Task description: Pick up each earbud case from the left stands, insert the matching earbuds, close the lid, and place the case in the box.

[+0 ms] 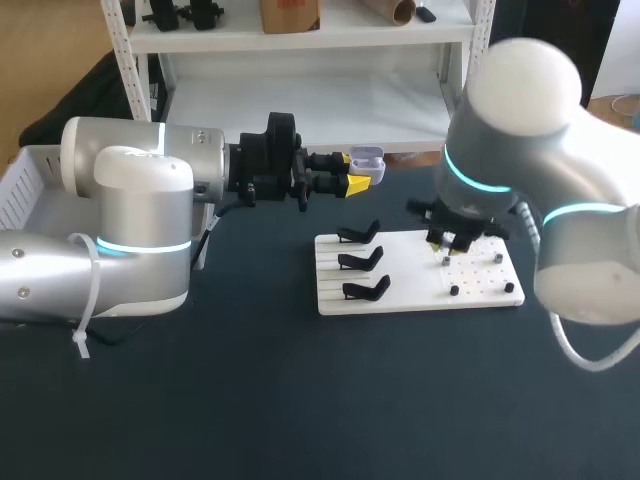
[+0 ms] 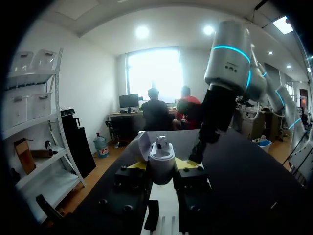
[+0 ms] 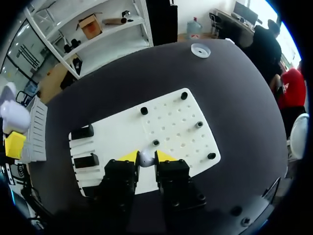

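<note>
Left pincer (image 1: pixel 362 172) is pinching the earbud case (image 1: pixel 368 158) from two sides and is holding it in the air near the far edge of the bench (image 1: pixel 250 400), well apart from the white board (image 1: pixel 420 292). The left wrist view is showing the lid of the case standing open, with one seated earbud (image 2: pixel 161 142) sticking up from inside. The right pincer (image 3: pixel 145 157) is hanging over the right half of the board, near its far edge, and its yellow tips are pressing on a white earbud (image 3: pixel 145 156) between them. I cannot tell if this earbud is touching the board. Three black stands (image 1: pixel 361 262) are sitting in a column along the board's left edge. The white box (image 1: pixel 28 190) is lying at the left edge of the bench, partly behind the left arm.
</note>
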`<state>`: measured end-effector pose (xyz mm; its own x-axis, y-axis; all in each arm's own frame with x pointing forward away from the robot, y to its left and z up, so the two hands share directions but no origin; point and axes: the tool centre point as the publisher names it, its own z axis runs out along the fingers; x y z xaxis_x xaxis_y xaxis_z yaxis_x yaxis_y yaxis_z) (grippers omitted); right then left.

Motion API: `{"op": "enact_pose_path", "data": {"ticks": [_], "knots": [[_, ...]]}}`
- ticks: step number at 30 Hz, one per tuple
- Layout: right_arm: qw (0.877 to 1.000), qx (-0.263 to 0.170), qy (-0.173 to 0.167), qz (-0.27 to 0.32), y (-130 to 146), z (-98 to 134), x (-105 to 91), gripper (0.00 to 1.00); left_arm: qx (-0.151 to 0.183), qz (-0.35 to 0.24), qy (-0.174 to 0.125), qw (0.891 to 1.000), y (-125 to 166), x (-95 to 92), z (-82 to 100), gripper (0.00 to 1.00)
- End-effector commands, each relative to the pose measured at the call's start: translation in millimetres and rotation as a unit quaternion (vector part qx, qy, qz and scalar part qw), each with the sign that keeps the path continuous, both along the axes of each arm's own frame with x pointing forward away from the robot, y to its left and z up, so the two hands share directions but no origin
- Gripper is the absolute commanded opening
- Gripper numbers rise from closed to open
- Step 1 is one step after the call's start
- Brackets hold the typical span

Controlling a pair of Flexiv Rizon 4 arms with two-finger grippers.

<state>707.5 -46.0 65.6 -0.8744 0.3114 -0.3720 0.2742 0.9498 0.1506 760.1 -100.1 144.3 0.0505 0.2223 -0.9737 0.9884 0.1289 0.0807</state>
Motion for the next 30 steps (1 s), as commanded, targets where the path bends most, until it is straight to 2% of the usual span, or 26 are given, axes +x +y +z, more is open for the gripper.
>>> {"op": "enact_pose_path", "data": {"ticks": [1,4,6,14,30], "knots": [[0.999,-0.023,0.021,0.043,-2,45,-14.6,0.00,-0.001,0.001,-0.001,1.000,0,-0.5,-0.6,0.00],[0.995,-0.041,0.032,0.083,4,69,-21.4,0.00,-0.001,0.001,-0.001,1.000,0,-0.5,-0.6,0.00],[0.993,-0.053,0.026,0.102,7,83,-23.3,0.00,-0.001,0.001,-0.001,1.000,0,-0.5,-0.6,0.00],[0.982,-0.047,0.025,0.180,27,129,-29.0,0.00,-0.001,0.001,-0.001,1.000,0,-0.5,-0.6,0.00],[0.967,-0.053,0.016,0.250,93,157,5.2,0.00,-0.001,0.001,-0.001,1.000,0,-0.5,-0.6,0.00]]}}
